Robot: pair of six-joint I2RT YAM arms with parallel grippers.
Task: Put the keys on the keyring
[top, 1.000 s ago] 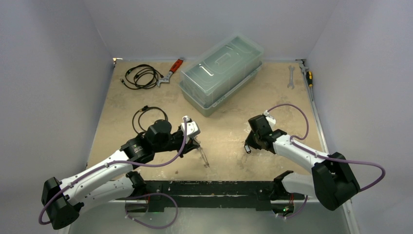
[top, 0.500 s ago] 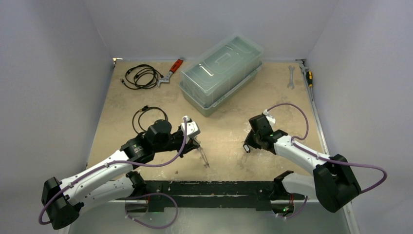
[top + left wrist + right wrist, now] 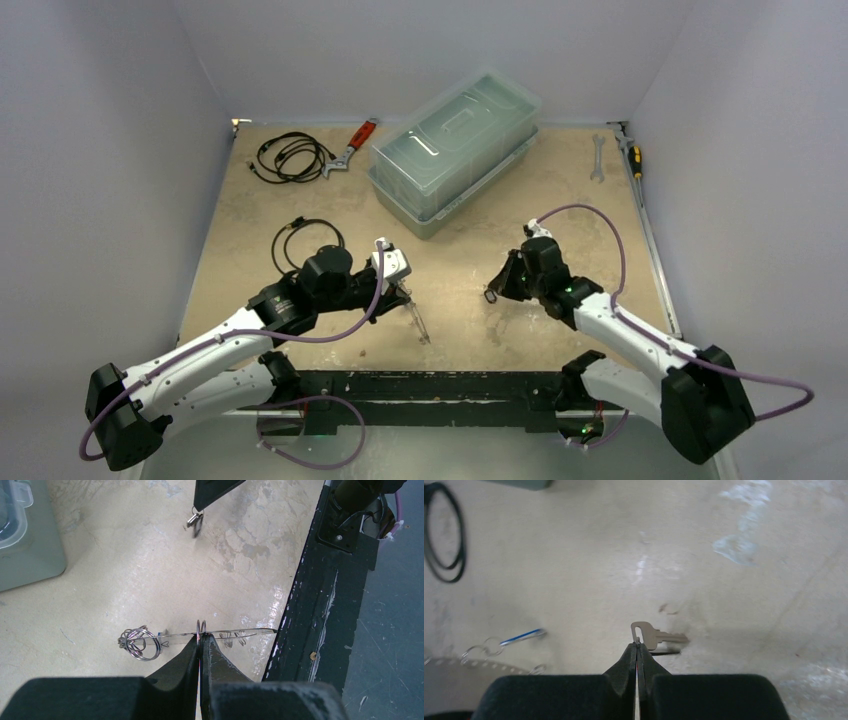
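The keyring [image 3: 235,631], a flat silver plate seen edge-on, carries small rings [image 3: 140,644] at its left end. My left gripper [image 3: 201,639] is shut on its rim and holds it well above the table near the front edge; it also shows in the top view [image 3: 420,325]. My right gripper [image 3: 637,644] is shut on the small ring of a silver key [image 3: 655,636] with a dark tag and holds it above the table. From the left wrist this key [image 3: 195,522] hangs apart from the plate. The blue-tagged key [image 3: 521,636] sits by the plate.
A clear lidded box [image 3: 455,150] stands at the back. Two black cable coils [image 3: 292,157] [image 3: 305,240] lie at the left. A red-handled wrench [image 3: 352,145], a spanner [image 3: 598,158] and a screwdriver [image 3: 634,158] lie along the back. The black front rail [image 3: 320,605] is close to the plate.
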